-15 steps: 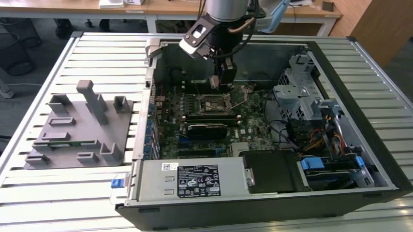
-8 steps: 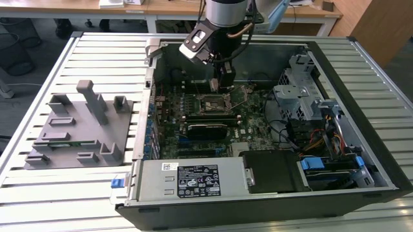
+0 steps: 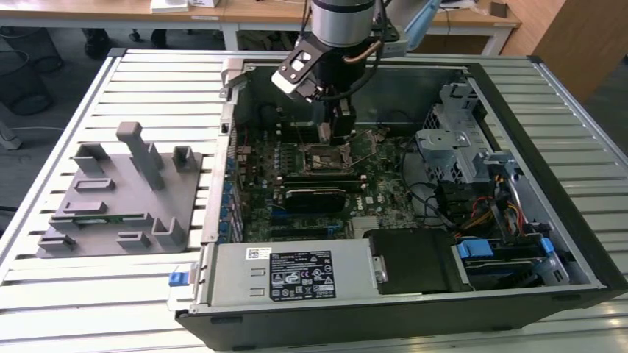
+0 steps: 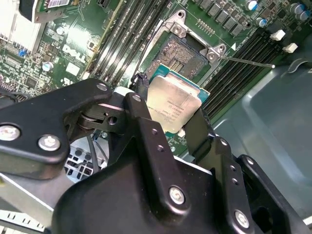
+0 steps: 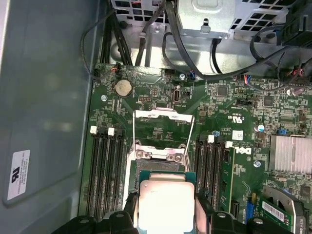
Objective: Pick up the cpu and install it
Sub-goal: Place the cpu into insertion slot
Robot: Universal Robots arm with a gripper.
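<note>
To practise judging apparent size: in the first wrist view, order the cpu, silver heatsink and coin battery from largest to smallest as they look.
1. cpu, nearest the camera, so its lead is unsure.
2. silver heatsink, cut off at the edge.
3. coin battery, clearly smallest.

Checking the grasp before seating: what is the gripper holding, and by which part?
The gripper holds the cpu, pinched by two opposite edges between its fingers.

Open computer case (image 3: 393, 323), grey fixture (image 3: 108, 213) beside.
</note>
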